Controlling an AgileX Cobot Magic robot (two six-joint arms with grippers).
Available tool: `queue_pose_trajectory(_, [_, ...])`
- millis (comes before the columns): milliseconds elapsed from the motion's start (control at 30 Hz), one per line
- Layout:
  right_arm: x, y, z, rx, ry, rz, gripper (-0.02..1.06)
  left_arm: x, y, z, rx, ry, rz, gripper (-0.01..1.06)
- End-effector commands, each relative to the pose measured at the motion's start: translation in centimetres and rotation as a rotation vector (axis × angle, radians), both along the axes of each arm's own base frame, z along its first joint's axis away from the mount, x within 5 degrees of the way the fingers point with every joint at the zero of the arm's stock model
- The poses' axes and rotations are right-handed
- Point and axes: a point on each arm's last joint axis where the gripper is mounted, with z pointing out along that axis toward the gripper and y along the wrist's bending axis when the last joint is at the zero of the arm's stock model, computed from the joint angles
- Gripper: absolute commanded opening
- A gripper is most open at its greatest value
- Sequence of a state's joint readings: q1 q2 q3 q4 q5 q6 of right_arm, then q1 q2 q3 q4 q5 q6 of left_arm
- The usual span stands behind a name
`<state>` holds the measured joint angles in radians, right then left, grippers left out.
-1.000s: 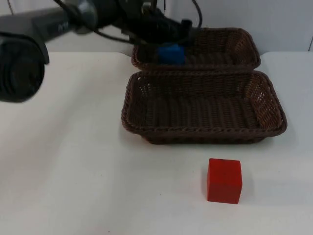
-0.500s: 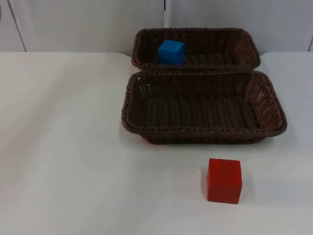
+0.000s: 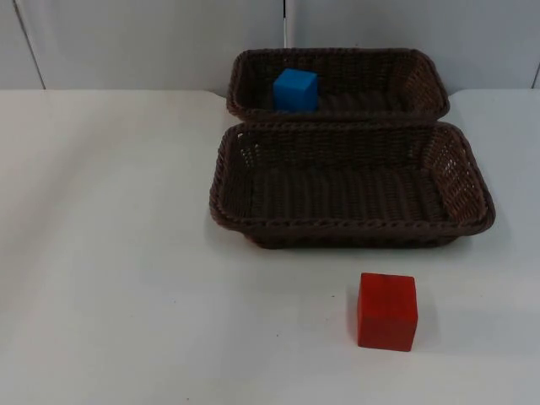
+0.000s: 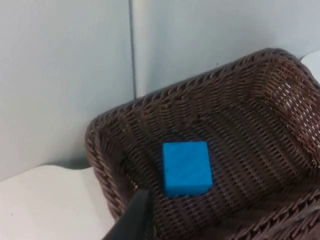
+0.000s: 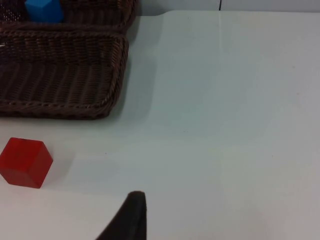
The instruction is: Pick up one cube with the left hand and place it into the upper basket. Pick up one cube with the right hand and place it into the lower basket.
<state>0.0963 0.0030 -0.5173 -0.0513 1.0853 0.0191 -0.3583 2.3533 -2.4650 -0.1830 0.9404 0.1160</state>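
A blue cube (image 3: 295, 89) lies in the left part of the upper wicker basket (image 3: 422, 84) by the wall. The left wrist view looks down on this blue cube (image 4: 186, 167) from above the basket's wall (image 4: 115, 145), with my left gripper (image 4: 135, 222) clear of it and holding nothing. The lower basket (image 3: 460, 181) holds nothing. A red cube (image 3: 387, 310) stands on the white table in front of the lower basket, toward its right side. My right gripper (image 5: 127, 220) hangs over bare table to the right of the red cube (image 5: 25, 162), well apart from it.
The two brown baskets sit rim to rim at the table's back centre, against the grey partition wall (image 3: 152, 42). White table surface (image 3: 110, 253) stretches to the left of and in front of the baskets.
A second ago the left arm reached over the upper basket at the blue cube; it has since drawn back out of the top view. The blue cube stays in the basket. The red cube has not moved.
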Motion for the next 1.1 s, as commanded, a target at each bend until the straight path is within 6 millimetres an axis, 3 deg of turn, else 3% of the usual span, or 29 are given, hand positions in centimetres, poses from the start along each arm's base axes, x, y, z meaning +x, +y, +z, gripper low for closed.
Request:
queue_pose_trajectory(0, [0.0,0.0,0.0,-0.005,-0.007,0.001,1.05,-1.1,0.0,0.9,0.002,0.023,0.002,1.01])
queue_pose_trajectory(533, [0.0,0.0,0.0,-0.005,-0.007,0.001,1.05,-2.9,0.9,0.1,0.083,0.149,-0.004,1.01])
queue_pose_trajectory(1067, [0.0,0.0,0.0,-0.005,-0.007,0.001,1.05,-6.6,2.4,2.4,0.085,0.138,0.007,1.01])
